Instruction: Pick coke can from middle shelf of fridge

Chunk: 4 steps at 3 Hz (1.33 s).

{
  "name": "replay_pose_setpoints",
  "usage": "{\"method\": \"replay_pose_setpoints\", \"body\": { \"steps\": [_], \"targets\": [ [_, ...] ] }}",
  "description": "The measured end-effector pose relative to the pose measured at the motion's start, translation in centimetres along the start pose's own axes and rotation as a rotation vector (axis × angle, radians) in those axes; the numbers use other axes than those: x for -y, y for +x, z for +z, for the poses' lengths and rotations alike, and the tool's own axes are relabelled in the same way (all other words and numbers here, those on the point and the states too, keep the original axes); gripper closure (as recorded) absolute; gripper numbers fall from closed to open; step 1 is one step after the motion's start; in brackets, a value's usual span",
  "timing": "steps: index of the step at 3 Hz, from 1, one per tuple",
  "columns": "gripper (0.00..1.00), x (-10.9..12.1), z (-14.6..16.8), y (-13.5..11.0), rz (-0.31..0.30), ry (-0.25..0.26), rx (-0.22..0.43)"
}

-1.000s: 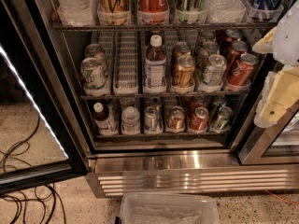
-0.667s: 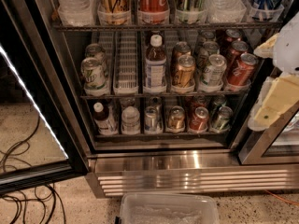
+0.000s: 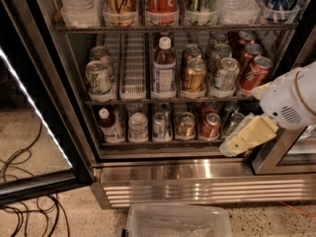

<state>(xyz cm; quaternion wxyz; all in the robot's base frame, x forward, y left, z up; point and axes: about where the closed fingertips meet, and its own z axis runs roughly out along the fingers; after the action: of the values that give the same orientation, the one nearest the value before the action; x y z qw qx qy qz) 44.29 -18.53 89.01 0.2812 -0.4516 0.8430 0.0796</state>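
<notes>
The fridge (image 3: 163,169) stands open. On its middle shelf (image 3: 148,102) the front coke can (image 3: 255,73), red with a silver top, leans in the rightmost lane, with more red cans behind it. To its left stand silver-green cans (image 3: 226,75), gold-brown cans (image 3: 194,76), a bottle (image 3: 163,69), an empty white slatted tray (image 3: 133,69) and more silver-green cans (image 3: 98,77). My gripper (image 3: 243,138), cream under a white arm housing (image 3: 291,100), hangs at the right, below and in front of the coke can, level with the bottom shelf's right end, holding nothing.
The top shelf holds tall cans and water bottles. The bottom shelf has bottles and cans, one red (image 3: 210,126). The glass door (image 3: 34,112) is swung open at left. Cables (image 3: 29,214) lie on the floor. A clear plastic bin (image 3: 177,222) sits below the base grille (image 3: 197,190).
My gripper and arm have moved down and to the left, from beside the middle shelf's right end to in front of the bottom shelf's right end. The cans have not moved.
</notes>
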Motion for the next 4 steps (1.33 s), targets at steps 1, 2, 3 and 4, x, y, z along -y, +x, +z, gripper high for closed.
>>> {"method": "replay_pose_setpoints", "body": {
  "steps": [1, 2, 3, 4],
  "targets": [
    [0.0, 1.2, 0.3, -1.0, 0.009, 0.056, 0.047],
    [0.0, 1.2, 0.3, -1.0, 0.009, 0.056, 0.047],
    [0.0, 0.9, 1.8, -1.6, 0.017, 0.037, 0.098],
    [0.0, 0.1, 5.0, -0.8, 0.122, 0.022, 0.191]
  ]
}}
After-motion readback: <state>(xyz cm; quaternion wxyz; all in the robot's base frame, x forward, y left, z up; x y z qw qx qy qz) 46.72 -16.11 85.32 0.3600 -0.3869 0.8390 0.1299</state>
